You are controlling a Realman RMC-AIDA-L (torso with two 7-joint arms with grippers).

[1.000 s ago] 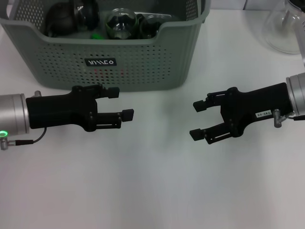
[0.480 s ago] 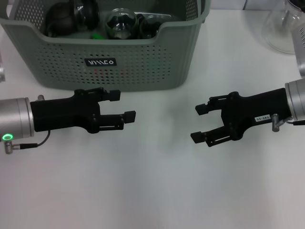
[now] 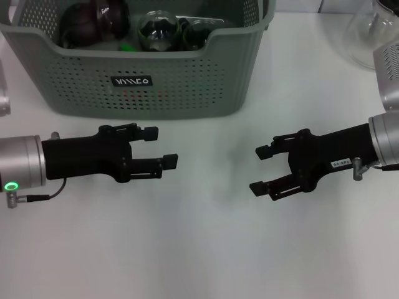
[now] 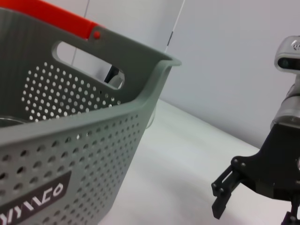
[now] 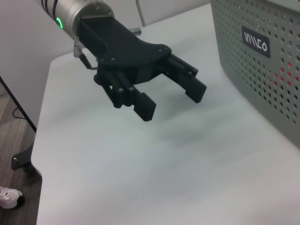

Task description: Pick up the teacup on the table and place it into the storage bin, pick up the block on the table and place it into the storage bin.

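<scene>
lab: bare white table

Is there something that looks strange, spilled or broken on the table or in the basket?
Nothing stands out. The storage bin sits upright, with dark round items inside. The left pincer and right pincer hang open and empty over bare table.

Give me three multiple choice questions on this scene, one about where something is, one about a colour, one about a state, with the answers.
1. Where is the storage bin? A in front of both arms, at the table's far side; B between the end effectors; C on the floor.
2. What colour is its label? A red; B black with white lettering; C yellow.
3. How are the left end effector and right end effector? A both shut on a cup; B one holding a block; C both open and empty.

Answers: 1 A, bin sits beyond both arms. 2 B, dark tag on its front wall. 3 C, nothing between either pair of fingers.
</scene>
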